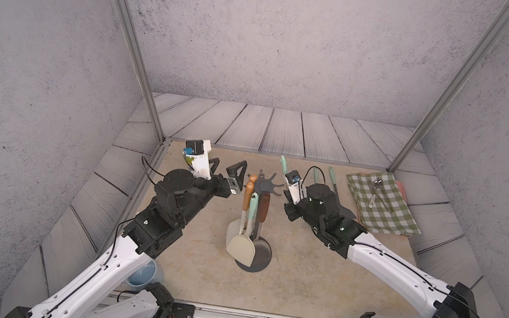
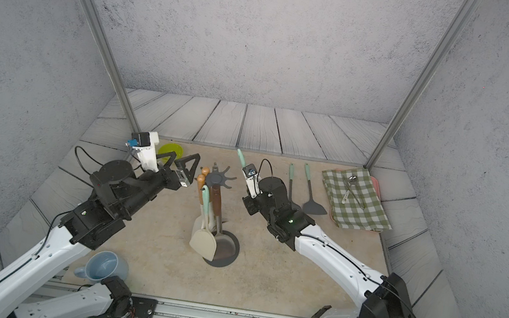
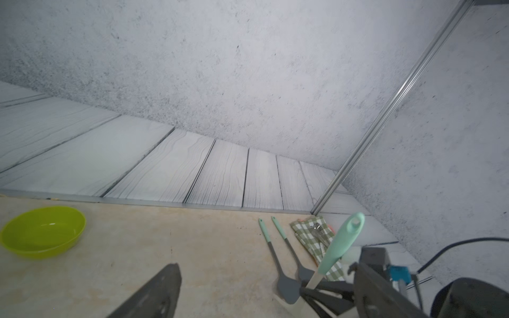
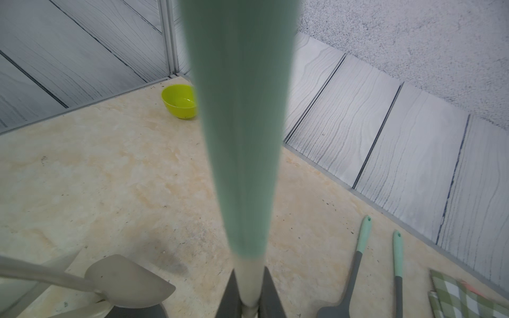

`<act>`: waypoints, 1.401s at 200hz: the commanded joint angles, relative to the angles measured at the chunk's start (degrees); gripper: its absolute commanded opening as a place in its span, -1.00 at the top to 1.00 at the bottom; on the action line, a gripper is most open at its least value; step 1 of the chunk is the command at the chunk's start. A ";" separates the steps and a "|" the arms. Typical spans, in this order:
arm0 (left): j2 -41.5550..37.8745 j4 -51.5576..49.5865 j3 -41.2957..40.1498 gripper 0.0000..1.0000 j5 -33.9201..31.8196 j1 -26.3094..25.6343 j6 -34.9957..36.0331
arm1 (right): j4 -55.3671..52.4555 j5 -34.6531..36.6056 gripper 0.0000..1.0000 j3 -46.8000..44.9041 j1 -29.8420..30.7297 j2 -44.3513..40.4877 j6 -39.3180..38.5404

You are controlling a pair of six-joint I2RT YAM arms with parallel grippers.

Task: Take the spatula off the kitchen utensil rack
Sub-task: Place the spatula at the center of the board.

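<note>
One spatula (image 4: 242, 137), smooth mint handle, cream neck, points toward frame top, clamped in right gripper (image 4: 250, 298); left gripper (image 1: 225, 167) gapes.

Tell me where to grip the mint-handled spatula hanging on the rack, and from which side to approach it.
Probably the mint handle at mid-length, clear of the rack: it is slim and bare there, while the cream blade is broad and overlaps its neighbours. Come from the robot's near side: it hangs foremost, with a wooden handle and a brown handle flanking it.
</note>
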 commanded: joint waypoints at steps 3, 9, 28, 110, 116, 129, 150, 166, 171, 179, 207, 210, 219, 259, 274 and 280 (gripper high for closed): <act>5.26 -8.62 8.79 -0.98 5.75 0.77 1.08 | 0.86 3.20 1.00 2.97 -0.17 0.61 -4.64; 6.71 -10.01 11.18 -0.98 6.94 0.93 1.12 | 0.92 3.47 1.00 3.31 -0.12 0.87 -4.99; 11.02 -12.54 17.04 -0.98 11.48 1.21 0.96 | 0.70 4.11 1.00 4.49 -0.16 1.75 -5.98; 25.23 -19.65 30.20 -0.99 21.01 3.75 2.22 | -0.26 3.30 1.00 8.56 -0.16 5.94 -7.10; 25.85 -19.73 30.59 -0.97 21.43 3.92 2.12 | -0.43 3.30 1.00 8.99 -0.17 6.34 -7.14; 26.99 -19.73 31.23 -0.92 22.08 4.10 1.62 | -0.60 3.28 1.00 9.62 -0.17 6.96 -7.11; 28.84 -19.42 31.89 -0.76 23.07 4.33 1.06 | -1.11 3.46 1.00 11.22 -0.11 8.32 -6.71; 30.28 -19.03 32.33 -0.51 23.98 4.55 0.39 | -2.20 3.67 1.00 12.93 -0.16 9.61 -6.36; 30.75 -18.92 32.44 -0.44 24.33 4.68 0.21 | -2.34 3.51 1.00 13.28 -0.13 9.86 -6.33; 31.63 -18.69 32.65 -0.32 24.75 4.86 -0.07 | -2.49 3.10 1.00 13.66 -0.17 10.28 -6.17; 34.16 -18.69 34.20 0.25 25.61 5.68 -0.74 | -2.23 2.68 1.00 13.89 -0.13 10.86 -5.49; 34.47 -18.63 34.25 0.33 25.74 5.81 -0.78 | -2.27 2.68 1.00 13.90 -0.15 10.90 -5.41; 35.17 -18.45 34.65 0.54 26.08 6.16 -1.12 | -2.14 2.54 1.00 13.94 -0.16 10.86 -5.17; 37.42 -16.80 36.26 1.00 28.47 6.83 -0.68 | -2.79 1.16 1.00 14.17 -0.13 10.98 -3.96; 37.95 -15.67 36.76 1.00 30.01 7.30 2.04 | -3.59 0.07 0.83 13.53 -0.42 10.11 -3.47; 38.30 -15.66 37.12 1.00 30.78 7.66 3.05 | -3.95 -0.61 0.62 13.09 -0.58 9.45 -3.12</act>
